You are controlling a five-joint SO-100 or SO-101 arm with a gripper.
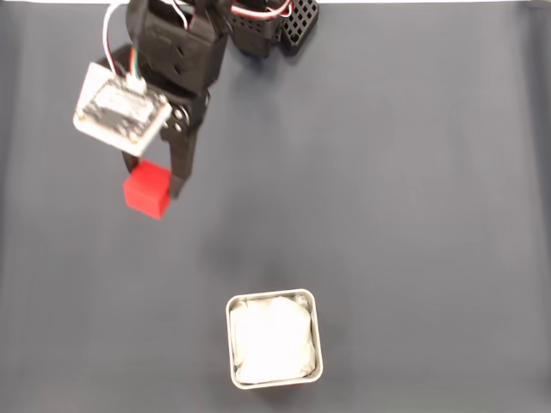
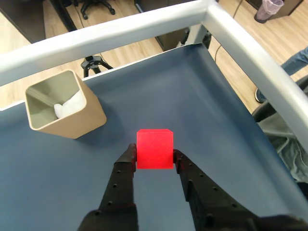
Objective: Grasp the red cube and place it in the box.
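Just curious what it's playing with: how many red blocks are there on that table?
1. The small matte red cube sits clamped between the tool's black fingers, away from the beige box.

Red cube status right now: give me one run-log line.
phase: carry | hand: shut on red cube | cube: lifted off mat, per wrist view | box: holds white paper, no cube | next: move over box, release

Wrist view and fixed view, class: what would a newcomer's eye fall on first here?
The bright red cube stands out at once, pinched between the black fingers of the hand in the middle of the wrist view. In the fixed view it is held at upper left above the dark blue mat. Next comes the box, beige with white stuff inside, at bottom centre.
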